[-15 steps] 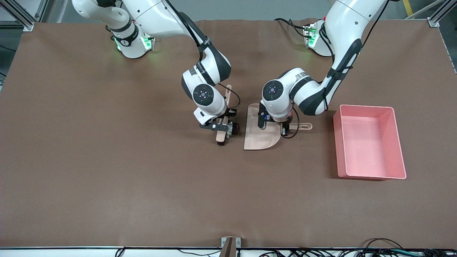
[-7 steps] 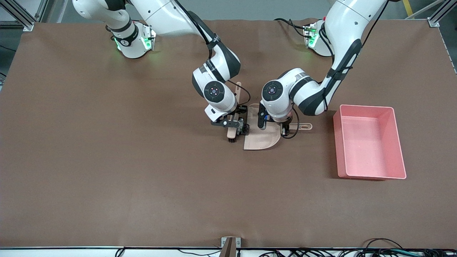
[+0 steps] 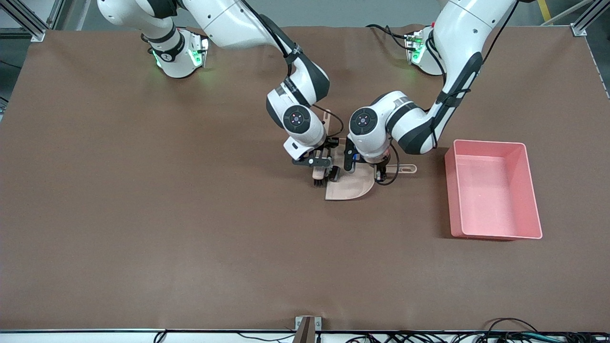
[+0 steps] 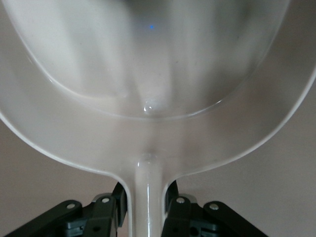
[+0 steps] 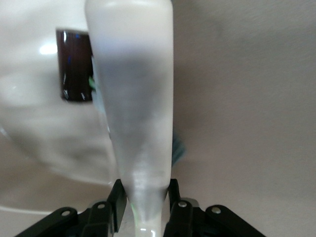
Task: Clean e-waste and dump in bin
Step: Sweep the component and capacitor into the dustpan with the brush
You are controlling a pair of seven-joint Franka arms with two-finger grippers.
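While the brush (image 3: 318, 177) bristles meet the dustpan (image 3: 350, 183) lip, sweep nearly home — dump not yet begun.

Right gripper (image 3: 320, 162), fingers pinched on the brush handle (image 5: 143, 148), sits over the pan's open edge toward the right arm's end of the table; left gripper (image 3: 379, 167) is clamped on the dustpan handle (image 4: 147, 197), holding the pan flat on the brown table cover (image 3: 190, 238). Brush long axis runs roughly along the pan's straight lip. A dark maroon e-waste piece (image 5: 76, 66) lies on the pan floor just beside the brush head, with a green bit (image 5: 92, 81) peeking at the brush's edge; cannot tell where the grey-white part is. Pink bin (image 3: 495, 190) stands well apart from the pan, toward the left arm's end — left arm is the nearer. Judgement: open cloth between pan and bin, room enough to carry.
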